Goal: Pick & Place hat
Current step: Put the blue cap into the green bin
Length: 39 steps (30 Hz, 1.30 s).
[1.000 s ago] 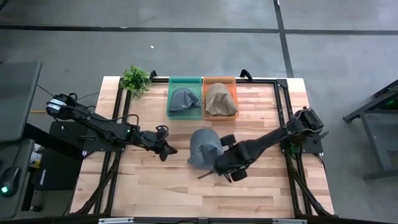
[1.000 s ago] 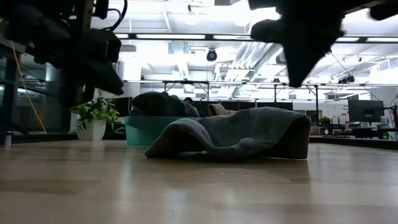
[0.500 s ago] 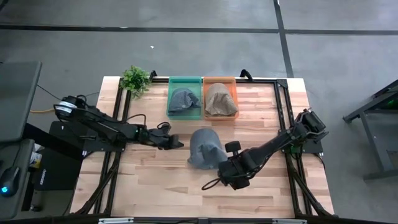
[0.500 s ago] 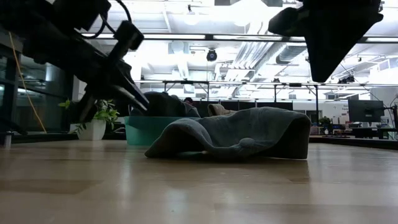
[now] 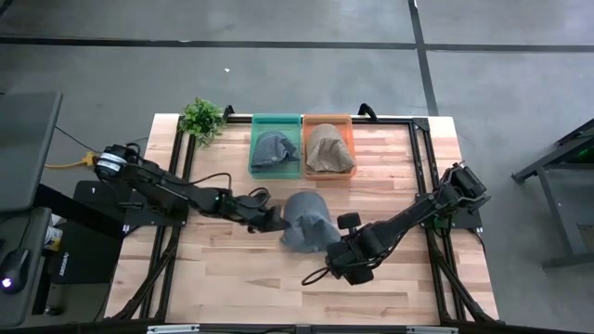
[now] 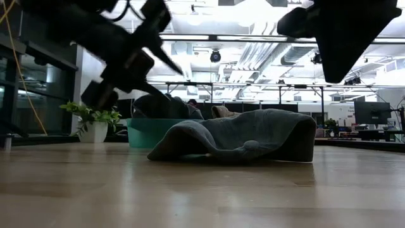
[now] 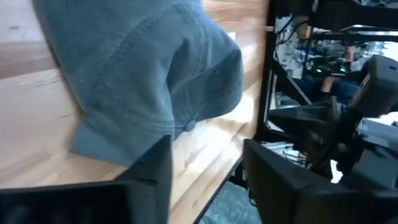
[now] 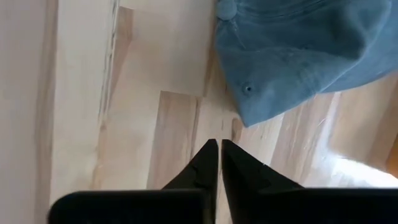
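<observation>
A grey-blue hat lies slumped on the wooden table's middle, its crown toward the near side. My left gripper hangs open just left of the hat and above the table. In its wrist view the hat fills the space ahead of the fingers, apart from them. My right gripper is shut, on the near side of the hat. In its wrist view its tips point at bare wood, short of the hat.
At the far edge stand a green bin holding a dark grey hat and an orange bin holding a tan hat. A small potted plant sits at the far left corner. Black frame rails run along the table's sides.
My left gripper has travelled toward the table's right, up to the hat's left edge, and its fingers have parted. My right gripper has drawn back from the hat's near edge toward the table's near side. The hat has stayed where it was.
</observation>
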Each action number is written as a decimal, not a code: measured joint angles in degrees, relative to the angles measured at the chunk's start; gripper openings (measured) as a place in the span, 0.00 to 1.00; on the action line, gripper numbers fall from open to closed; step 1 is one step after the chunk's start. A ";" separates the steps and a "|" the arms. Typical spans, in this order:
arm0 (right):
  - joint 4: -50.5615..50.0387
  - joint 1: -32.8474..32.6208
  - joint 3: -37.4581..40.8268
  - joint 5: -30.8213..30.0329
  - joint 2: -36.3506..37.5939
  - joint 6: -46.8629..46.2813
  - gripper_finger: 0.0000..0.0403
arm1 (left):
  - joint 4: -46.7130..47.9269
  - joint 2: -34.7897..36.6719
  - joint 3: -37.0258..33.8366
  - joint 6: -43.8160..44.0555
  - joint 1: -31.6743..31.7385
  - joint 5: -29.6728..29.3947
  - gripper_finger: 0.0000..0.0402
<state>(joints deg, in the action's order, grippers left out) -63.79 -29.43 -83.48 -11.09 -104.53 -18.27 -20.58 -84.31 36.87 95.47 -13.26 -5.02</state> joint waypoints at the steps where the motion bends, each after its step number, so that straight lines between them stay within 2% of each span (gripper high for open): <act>1: -0.09 -0.02 0.00 0.44 0.00 -0.40 0.06 | 2.10 -0.74 1.58 0.39 0.00 0.00 0.43; 5: -1.96 -0.81 0.00 1.53 0.00 -1.44 0.17 | 13.05 -3.73 8.00 1.29 0.00 1.46 0.58; 8: -5.02 -2.35 0.00 1.48 0.00 -2.58 0.25 | 20.75 -6.07 13.19 3.26 0.01 3.22 0.63; 11: -6.89 -4.26 0.00 -0.53 0.00 -5.07 0.33 | 26.89 -8.01 17.64 3.95 0.09 3.21 0.64; 13: -8.87 -5.81 -0.01 -5.55 0.00 -10.95 0.36 | 29.77 -9.23 21.03 4.60 0.12 3.14 0.65; 18: -16.92 -10.36 -0.02 -13.13 0.00 -24.04 0.44 | 40.64 -14.14 28.26 5.69 0.77 2.72 0.65; 22: -17.62 -13.25 -0.02 -15.46 0.28 -30.65 0.49 | 46.83 -17.85 32.89 5.93 1.49 2.86 0.65; 28: -18.05 -16.22 -0.04 -15.66 0.31 -38.75 0.53 | 49.61 -22.37 36.69 6.87 2.49 4.38 0.65; 39: -18.03 -21.13 -0.04 -15.79 0.31 -48.65 0.54 | 49.04 -26.46 36.75 10.23 3.22 6.06 0.65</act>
<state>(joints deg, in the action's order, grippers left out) -81.82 -50.57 -83.53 -26.87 -104.22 -66.91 28.46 -110.76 73.62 105.70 -10.03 1.04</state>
